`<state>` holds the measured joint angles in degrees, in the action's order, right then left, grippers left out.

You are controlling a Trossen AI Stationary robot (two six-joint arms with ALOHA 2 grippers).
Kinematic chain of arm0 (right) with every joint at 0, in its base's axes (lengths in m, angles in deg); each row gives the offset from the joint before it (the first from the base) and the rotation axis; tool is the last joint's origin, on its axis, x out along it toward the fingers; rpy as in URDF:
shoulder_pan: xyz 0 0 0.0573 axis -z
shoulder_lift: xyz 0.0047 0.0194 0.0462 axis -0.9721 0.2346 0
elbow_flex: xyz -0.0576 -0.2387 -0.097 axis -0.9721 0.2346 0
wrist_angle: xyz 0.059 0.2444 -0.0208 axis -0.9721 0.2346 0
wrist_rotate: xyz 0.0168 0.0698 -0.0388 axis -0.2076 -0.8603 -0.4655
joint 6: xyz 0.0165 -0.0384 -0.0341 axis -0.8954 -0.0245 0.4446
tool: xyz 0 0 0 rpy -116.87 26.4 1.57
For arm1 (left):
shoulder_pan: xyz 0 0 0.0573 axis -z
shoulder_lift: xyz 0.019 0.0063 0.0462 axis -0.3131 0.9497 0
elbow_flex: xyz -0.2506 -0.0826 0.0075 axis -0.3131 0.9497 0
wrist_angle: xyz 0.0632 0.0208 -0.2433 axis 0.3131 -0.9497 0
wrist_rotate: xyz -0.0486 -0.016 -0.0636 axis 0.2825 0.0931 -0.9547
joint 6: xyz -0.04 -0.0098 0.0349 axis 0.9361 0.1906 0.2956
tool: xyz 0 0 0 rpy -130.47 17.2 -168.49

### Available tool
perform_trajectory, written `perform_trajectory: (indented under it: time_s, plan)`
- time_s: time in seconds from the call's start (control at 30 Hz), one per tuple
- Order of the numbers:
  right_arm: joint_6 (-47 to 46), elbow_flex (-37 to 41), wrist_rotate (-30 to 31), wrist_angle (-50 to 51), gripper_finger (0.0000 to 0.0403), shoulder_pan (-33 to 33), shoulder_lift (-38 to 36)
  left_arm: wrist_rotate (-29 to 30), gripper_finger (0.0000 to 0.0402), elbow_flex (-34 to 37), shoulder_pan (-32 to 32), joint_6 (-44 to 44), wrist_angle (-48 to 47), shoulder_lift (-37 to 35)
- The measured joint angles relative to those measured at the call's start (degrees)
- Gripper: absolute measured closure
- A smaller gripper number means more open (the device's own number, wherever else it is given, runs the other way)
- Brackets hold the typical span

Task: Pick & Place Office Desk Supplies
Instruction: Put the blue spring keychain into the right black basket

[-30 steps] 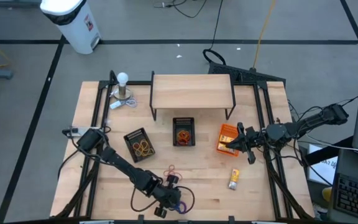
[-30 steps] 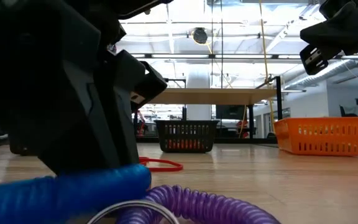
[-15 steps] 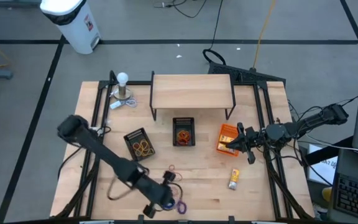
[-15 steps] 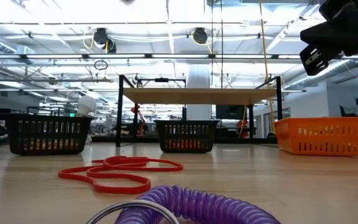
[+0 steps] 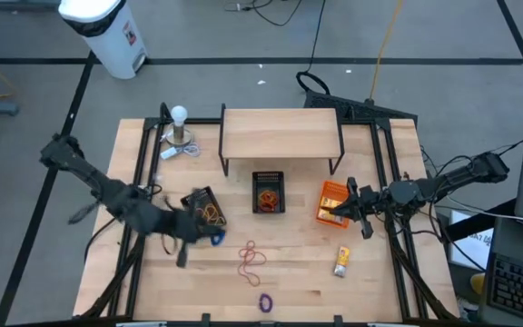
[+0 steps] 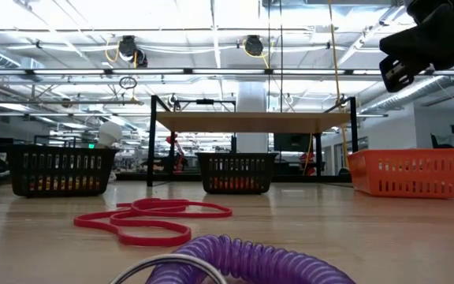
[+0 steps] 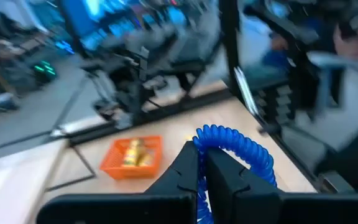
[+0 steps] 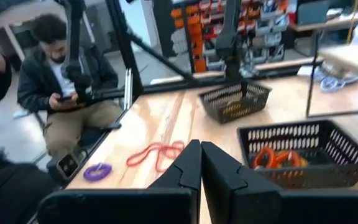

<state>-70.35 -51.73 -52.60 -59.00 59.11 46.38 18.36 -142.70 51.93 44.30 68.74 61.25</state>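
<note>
Left tool [image 7: 201,163]: fingers pressed together on a blue coiled ring [image 7: 237,149], raised just beside the left black mesh bin [image 5: 205,211].
Purple coiled ring [image 5: 265,302]: on the table [image 5: 298,272], front edge, well apart from both tools.
Red rubber band [image 5: 251,259]: near the left tool, toward the table's middle.
Right tool [image 8: 200,163]: fingers together, empty, over the orange bin [image 5: 332,202].

Two black mesh bins [image 5: 202,211] [image 5: 268,193], one orange bin [image 5: 333,201] (holding packets), two coil rings [image 5: 265,302] [image 7: 235,149].

Purple coil [image 6: 235,259]: cut off by low view's bottom edge.
Left gripper [image 5: 209,238]: motion-blurred from above.
Orange bin [image 5: 332,202]: partly hidden under right gripper [image 5: 345,207].
</note>
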Motion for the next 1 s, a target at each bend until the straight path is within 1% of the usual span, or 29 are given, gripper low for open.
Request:
perform_trajectory:
  time_s: [0.17,0.3,0.37,0.47,0.57,0.67,0.87,1.0]
  plan:
    - [2.20,0.00,0.07,1.85,0.0403,3.07,-3.67,5.98,0.0394,12.40,0.21,0.26,8.88,-10.86]
    - [2.80,0.00,-0.64,4.59,0.0403,6.95,-5.89,8.59,0.0394,21.53,-0.07,0.33,14.01,-17.55]
    - [2.74,0.00,-1.58,6.02,0.0403,8.91,-6.60,9.48,0.0394,25.25,-0.27,0.07,16.19,-20.62]
    - [2.89,0.00,-2.12,6.59,0.0403,11.64,-7.35,12.04,0.0394,29.73,-0.29,-0.67,16.43,-25.42]
    - [3.79,0.00,-5.85,5.94,0.0403,13.70,-8.39,14.35,0.0394,33.43,-0.29,-0.76,16.43,-30.67]
    - [3.95,0.00,-7.34,4.64,0.0403,14.70,-10.16,14.46,0.0394,36.56,-0.29,-1.07,16.33,-36.19]
    - [5.21,0.00,-6.89,1.30,0.0403,14.76,-11.17,14.95,0.0394,40.93,-0.29,-3.84,15.36,-46.61]
    - [6.05,0.67,-3.27,0.54,0.0403,14.74,-11.17,17.13,0.0394,42.49,-0.29,-4.93,13.90,-51.83]
